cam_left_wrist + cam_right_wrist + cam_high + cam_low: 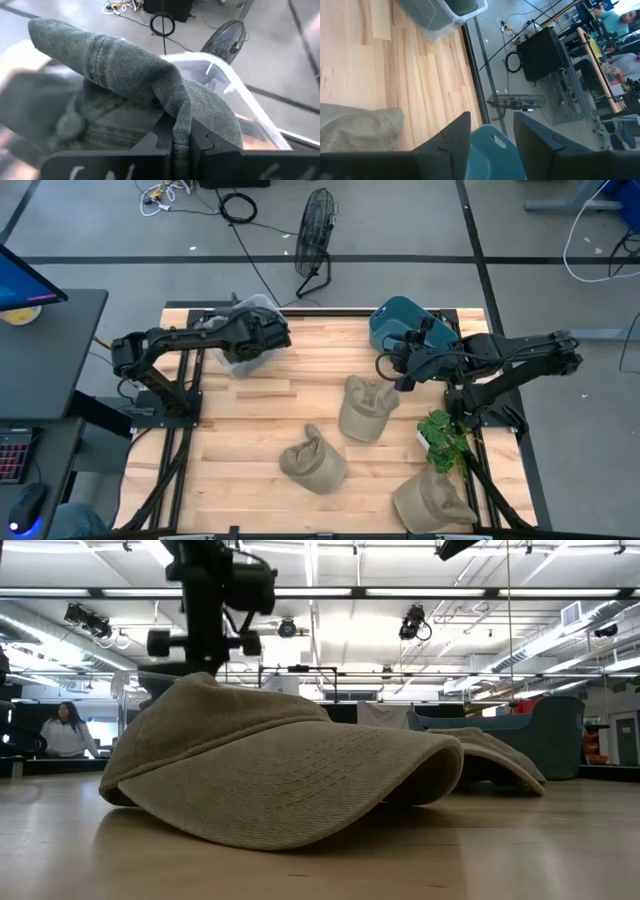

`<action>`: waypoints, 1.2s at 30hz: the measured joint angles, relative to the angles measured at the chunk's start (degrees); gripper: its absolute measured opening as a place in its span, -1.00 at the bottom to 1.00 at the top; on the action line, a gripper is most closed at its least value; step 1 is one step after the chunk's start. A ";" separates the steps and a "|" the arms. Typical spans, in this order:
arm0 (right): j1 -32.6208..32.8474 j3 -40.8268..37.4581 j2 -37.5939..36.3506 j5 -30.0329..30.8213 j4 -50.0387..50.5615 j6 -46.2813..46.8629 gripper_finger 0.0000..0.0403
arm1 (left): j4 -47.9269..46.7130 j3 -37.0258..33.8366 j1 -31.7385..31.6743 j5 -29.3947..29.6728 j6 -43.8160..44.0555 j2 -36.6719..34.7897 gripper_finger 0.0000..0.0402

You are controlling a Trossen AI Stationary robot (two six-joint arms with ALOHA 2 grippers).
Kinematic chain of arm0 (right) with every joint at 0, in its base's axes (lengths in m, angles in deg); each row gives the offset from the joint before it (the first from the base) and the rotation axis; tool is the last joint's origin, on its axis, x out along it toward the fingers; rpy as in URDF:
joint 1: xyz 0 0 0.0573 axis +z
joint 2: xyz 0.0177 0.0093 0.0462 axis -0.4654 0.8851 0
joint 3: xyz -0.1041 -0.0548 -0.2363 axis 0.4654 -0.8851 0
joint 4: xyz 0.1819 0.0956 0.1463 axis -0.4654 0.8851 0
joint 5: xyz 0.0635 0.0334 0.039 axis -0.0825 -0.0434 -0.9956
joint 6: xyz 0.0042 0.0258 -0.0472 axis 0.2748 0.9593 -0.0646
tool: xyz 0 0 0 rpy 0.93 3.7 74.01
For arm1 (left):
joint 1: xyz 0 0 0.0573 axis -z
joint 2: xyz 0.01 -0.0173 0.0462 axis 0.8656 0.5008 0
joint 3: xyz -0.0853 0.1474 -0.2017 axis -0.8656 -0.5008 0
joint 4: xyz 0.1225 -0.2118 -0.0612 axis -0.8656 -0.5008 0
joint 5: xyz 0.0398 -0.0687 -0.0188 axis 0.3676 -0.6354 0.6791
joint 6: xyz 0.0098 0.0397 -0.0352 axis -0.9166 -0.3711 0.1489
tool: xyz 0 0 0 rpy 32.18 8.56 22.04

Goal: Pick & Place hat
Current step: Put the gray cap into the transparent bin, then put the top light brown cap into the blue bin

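From above, the left gripper [268, 332] hangs over the clear plastic bin [240, 365] at the table's far left corner, with a grey-green hat [232, 320] bunched beneath it inside that bin; three tan hats lie loose on the wooden table [260, 430], one [366, 408] well to the bin's right, one [315, 460] nearer the front edge, and one [432, 500] farthest from the bin beside a small green plant [443, 438]. The right gripper [392, 366] waits far from the bin, next to a teal container [398, 320]. At table height, a tan hat [280, 770] fills the foreground with another [500, 760] behind it; the bin cannot be made out there. The left wrist view shows the fingers [162, 135] pinched tight on a fold of the grey-green hat [115, 75], the bin's clear rim [235, 87] curving just behind it. The right wrist view shows its fingers [455, 140] spread apart with nothing between them, the bin [445, 12] well away across the boards and a tan hat [360, 127] close by. By my reading, one hat is being delivered and only needs releasing; three remain to be fetched.
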 joint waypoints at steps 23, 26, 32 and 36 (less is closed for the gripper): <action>-0.38 -0.04 0.04 -1.44 -0.02 3.00 -0.24 | 5.97 3.33 1.28 -9.51 -18.01 -1.44 -0.23; -0.38 -0.04 0.04 -5.25 0.00 3.56 -0.24 | -2.50 9.31 1.87 -9.26 -17.81 -1.60 -0.15; -0.36 -0.04 0.04 -7.97 0.62 8.38 -0.24 | -11.84 19.55 5.02 -9.09 -23.38 -1.60 -0.11; -0.38 -0.04 0.04 -10.23 0.87 9.07 -0.24 | -12.48 24.89 8.73 -10.31 -29.30 -1.60 -0.11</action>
